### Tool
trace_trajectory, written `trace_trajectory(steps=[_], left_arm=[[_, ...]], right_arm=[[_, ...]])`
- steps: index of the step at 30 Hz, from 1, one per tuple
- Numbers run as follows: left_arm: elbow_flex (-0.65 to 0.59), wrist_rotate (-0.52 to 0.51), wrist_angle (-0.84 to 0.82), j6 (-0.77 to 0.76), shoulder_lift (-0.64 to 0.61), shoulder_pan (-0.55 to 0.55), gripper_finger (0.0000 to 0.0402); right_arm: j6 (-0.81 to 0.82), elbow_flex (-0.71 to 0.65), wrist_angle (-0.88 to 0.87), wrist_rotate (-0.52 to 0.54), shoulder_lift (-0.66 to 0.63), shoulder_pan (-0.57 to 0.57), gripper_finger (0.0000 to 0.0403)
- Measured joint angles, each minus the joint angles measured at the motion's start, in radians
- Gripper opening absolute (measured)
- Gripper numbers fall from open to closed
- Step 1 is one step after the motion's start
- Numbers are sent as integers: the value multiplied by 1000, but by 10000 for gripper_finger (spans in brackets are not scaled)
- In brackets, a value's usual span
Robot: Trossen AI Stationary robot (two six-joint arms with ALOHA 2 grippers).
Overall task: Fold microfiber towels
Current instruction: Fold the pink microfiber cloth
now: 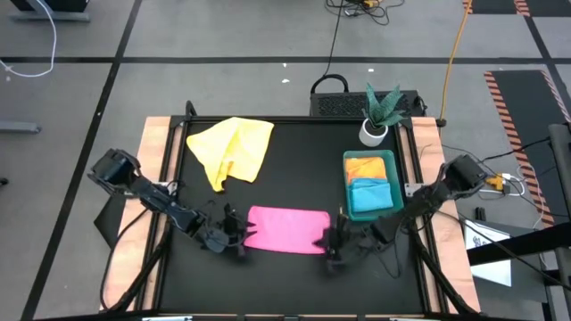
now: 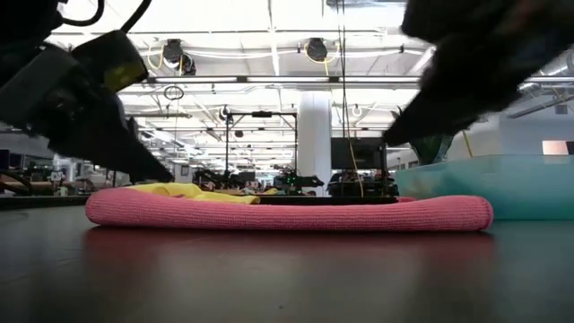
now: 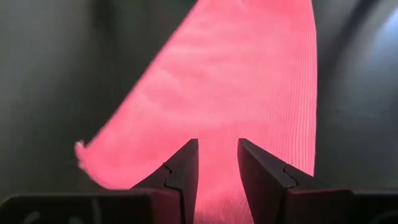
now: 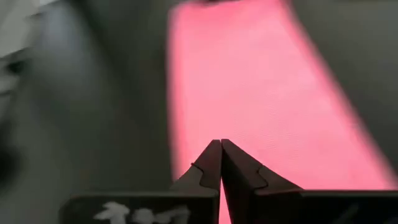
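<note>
A black counter (image 1: 294, 178) with pale wooden side rails stands on a grey floor crossed by dark lines; the low view looks past it into a big hall with ceiling lights and a white pillar.

On the left, the left end effector (image 1: 234, 234) is low over the counter at the left end of the pink towel (image 1: 285, 228). Its wrist view shows the two fingers (image 3: 185, 167) parted by a narrow gap, over the pink cloth with nothing between them.

Behind it, toward the far left of the counter, a yellow towel (image 1: 234, 148) lies crumpled and unfolded, well apart from the pink one.

The pink towel lies in the near middle as a long, flat, folded strip running from side to side; the low view shows it as a low thick band (image 2: 287, 212) flat on the surface.

At its right end sits the right end effector (image 1: 334, 242), its fingers (image 4: 210, 163) pressed together tip to tip above the pink cloth; whether any cloth is pinched cannot be told.

Farther right, a green tray (image 1: 389, 160) holds a folded orange towel (image 1: 366, 167) and, on its near side, a folded light blue towel (image 1: 372, 195). A small potted plant (image 1: 378, 116) stands just behind the tray.
</note>
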Motion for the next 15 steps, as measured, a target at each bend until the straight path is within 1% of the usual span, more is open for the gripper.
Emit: trace_trajectory(steps=[2,5,7,9,12,13,15], left_arm=[[0,7,15,-4,23,-6,115],[0,8,34,-5,68,-16,109],[1,8,73,-3,96,-19,94],[0,7,91,2,115,-24,73],[0,6,138,20,132,-34,29],[0,6,145,25,135,-40,15],[0,8,147,31,136,-57,7]], right_arm=[[-14,0,2,-46,12,31,1],[9,0,2,-46,33,65,1],[40,-1,23,-46,47,70,1],[56,-1,82,-44,69,68,1],[25,-1,226,-50,122,56,1],[15,-1,280,-75,144,49,1],[9,0,366,-159,187,28,1]])
